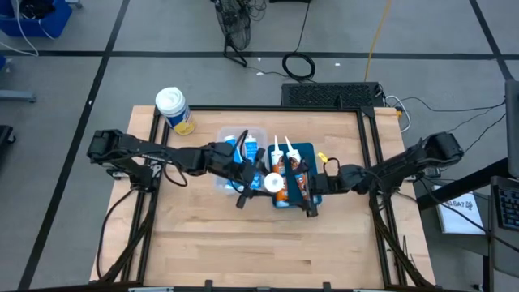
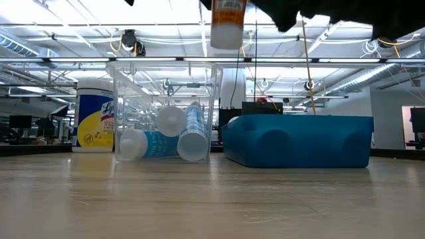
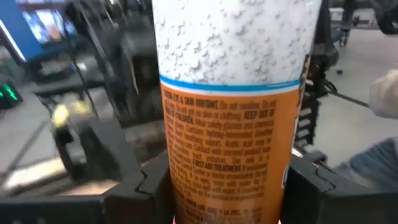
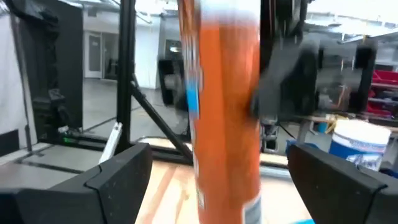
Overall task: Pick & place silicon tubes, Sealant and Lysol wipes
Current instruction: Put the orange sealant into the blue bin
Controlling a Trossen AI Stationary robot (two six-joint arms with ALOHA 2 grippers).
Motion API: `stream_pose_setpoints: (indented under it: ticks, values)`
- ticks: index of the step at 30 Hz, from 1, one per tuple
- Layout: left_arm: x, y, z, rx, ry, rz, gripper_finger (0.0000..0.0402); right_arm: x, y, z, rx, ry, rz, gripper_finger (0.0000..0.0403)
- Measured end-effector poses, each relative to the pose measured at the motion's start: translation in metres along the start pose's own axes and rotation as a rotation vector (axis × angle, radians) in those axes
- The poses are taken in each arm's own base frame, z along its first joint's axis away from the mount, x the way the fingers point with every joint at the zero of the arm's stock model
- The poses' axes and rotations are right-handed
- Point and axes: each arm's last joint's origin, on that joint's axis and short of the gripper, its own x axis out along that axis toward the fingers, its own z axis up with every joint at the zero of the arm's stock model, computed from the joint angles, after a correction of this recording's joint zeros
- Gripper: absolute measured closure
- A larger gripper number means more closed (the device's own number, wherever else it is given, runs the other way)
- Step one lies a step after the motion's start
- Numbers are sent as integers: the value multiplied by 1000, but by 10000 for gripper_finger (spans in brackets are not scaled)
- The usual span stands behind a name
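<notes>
An orange sealant cartridge [image 2: 228, 23] with a white end is held high above the bins by my left gripper [image 1: 263, 182], which is shut on it. It fills the left wrist view [image 3: 230, 93]. My right gripper [image 1: 302, 196] is open. Its fingers [image 4: 124, 177] stand on either side of the same cartridge [image 4: 224, 124] without touching it. Two more orange cartridges [image 1: 284, 158] with white nozzles lie in the blue bin [image 1: 310, 151]. Blue silicone tubes [image 2: 166, 136] lie in the clear bin [image 1: 223, 138]. The Lysol wipes [image 1: 173, 109] stand upright on the table at the far left. My left gripper pinches the cartridge's orange labelled body [image 3: 180, 180] between its two fingers [image 3: 137, 193]. The fingers come level from the table's left and lie across the cartridge. The cartridge stands upright in the hold, its white end [image 2: 227, 40] down, lifted clear of both bins.
The clear bin [image 2: 166, 109] and the blue bin [image 2: 299, 139] stand side by side at the table's middle. Bare wood [image 1: 243, 243] lies toward the near edge. A black frame [image 1: 369, 113] runs around the table.
</notes>
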Motion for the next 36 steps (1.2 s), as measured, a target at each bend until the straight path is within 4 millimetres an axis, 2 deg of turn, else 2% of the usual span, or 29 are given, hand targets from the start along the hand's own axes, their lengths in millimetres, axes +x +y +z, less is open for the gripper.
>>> stream_pose_setpoints:
  ticks: [5, 14, 19, 24, 28, 36]
  values:
    - [0, 1, 5, 29, -44, 8, 196, 10, 0, -16, 4, -29, -16, 55]
    - [12, 3, -6, 23, -71, -23, 196, 46, 1, -25, -1, -25, -5, 55]
    - [12, 2, -10, 0, -48, -43, 196, 47, -1, -28, -6, -4, -34, 65]
    - [12, 1, -10, 1, -47, -51, 196, 45, -1, -28, -11, 26, -28, 115]
    - [12, 1, -10, -3, -40, -48, 196, 44, -1, -28, -18, 51, -18, 204]
    - [12, 1, -11, -10, -31, -19, 202, 44, -1, -31, -59, 91, -10, 212]
